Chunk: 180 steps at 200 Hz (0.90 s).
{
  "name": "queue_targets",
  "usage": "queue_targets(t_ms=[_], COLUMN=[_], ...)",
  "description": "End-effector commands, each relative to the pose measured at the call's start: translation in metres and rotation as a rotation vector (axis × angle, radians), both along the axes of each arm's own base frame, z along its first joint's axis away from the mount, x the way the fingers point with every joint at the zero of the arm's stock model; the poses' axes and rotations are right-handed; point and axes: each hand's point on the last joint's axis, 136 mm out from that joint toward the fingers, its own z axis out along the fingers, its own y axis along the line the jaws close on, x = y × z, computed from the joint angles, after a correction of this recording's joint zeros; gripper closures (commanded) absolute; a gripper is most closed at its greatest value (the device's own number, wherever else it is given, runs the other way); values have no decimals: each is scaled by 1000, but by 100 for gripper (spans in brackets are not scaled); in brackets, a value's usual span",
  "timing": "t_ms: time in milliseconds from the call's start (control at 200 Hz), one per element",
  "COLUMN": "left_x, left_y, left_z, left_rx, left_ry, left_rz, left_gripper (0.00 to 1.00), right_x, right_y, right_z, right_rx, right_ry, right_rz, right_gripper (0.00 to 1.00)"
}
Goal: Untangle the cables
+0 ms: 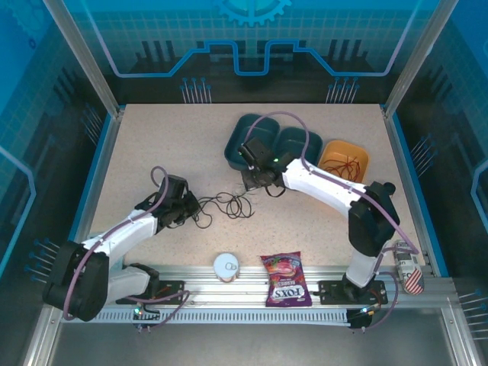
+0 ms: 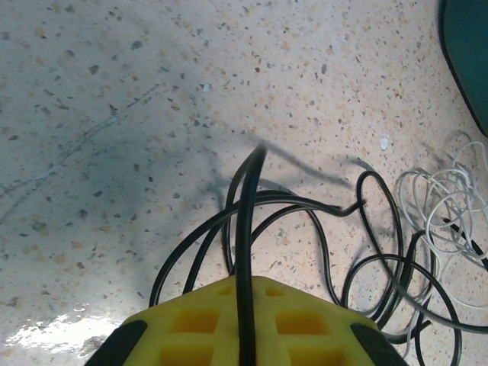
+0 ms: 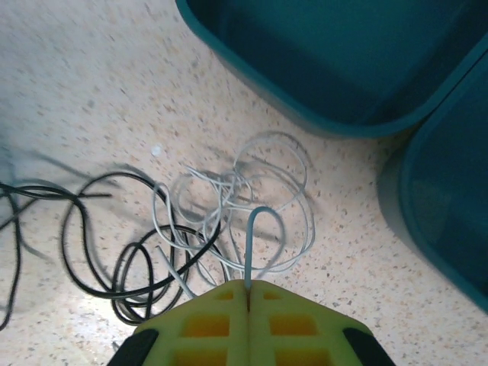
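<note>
On the speckled table [image 1: 168, 145], the left gripper [image 2: 244, 309] pinches the black cable [image 2: 248, 191], the right gripper [image 3: 248, 301] the white cable [image 3: 248, 244]. Both look limp and light, best gripped near free ends.

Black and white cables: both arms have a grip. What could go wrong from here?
1. The black cable in the left gripper and the white cable in the right gripper overlap where their loops cross; pulling apart could cinch a knot rather than free them.
2. Each grip is on a thin strand at the fingertips, so it may slip out.
</note>
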Motion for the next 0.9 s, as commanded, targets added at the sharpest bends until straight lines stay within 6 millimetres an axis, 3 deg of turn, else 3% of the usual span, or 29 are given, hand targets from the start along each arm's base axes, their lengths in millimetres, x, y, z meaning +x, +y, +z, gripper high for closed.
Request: queue_targets(t_ms=[0, 460, 896], left_x=[-3, -1, 0], left_y=[6, 3, 2], left_z=[-3, -8, -11], left_rx=[15, -11, -14], left_ry=[-2, 5, 11], left_rz=[2, 2, 3], left_gripper=[91, 91, 90], right_x=[-4, -34, -45], right_y=[3, 17, 2], right_z=[37, 153, 231], right_rx=[32, 207, 244], right_ry=[-110, -343, -519], right_rz=[34, 205, 259], right_gripper=[100, 100, 100])
